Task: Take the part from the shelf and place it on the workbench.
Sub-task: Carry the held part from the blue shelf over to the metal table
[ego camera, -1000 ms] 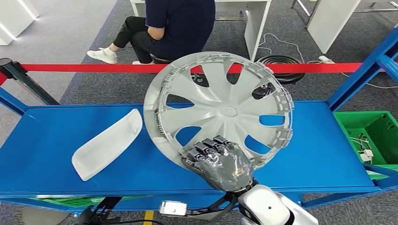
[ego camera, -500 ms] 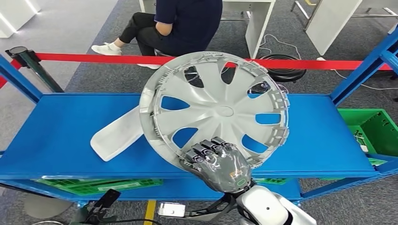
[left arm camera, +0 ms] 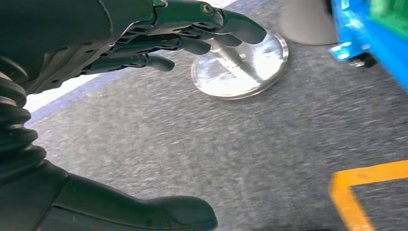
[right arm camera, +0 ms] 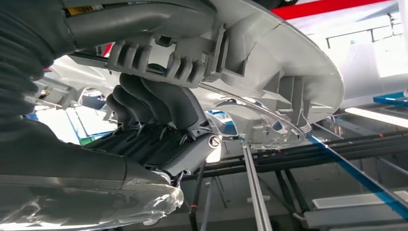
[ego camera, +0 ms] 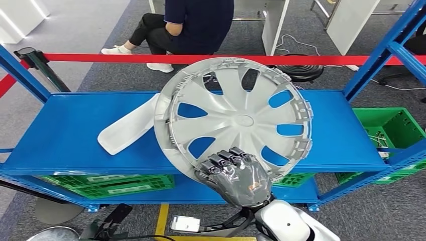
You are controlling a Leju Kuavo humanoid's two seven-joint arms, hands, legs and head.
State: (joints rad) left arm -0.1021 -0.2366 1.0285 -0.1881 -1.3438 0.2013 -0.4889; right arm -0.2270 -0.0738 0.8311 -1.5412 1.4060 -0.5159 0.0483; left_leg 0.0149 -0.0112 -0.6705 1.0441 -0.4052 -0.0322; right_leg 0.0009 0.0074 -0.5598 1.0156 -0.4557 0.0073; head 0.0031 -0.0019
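Note:
A large silver wheel cover with several spokes is lifted clear above the blue shelf, its inner side facing me. My right hand grips its near rim from below, fingers curled over the edge. The right wrist view shows those fingers hooked over the ribbed rim of the wheel cover. My left hand hangs over grey carpet, fingers spread and holding nothing.
A white curved panel lies on the shelf beside the wheel cover. Green crates sit at the right and on the lower level. Behind a red barrier tape a person sits. A round metal stand base rests on the floor.
The whole view has shifted: the shelf sits farther away and lower levels show, so the camera has moved back. The wheel cover stays in my right hand's grip.

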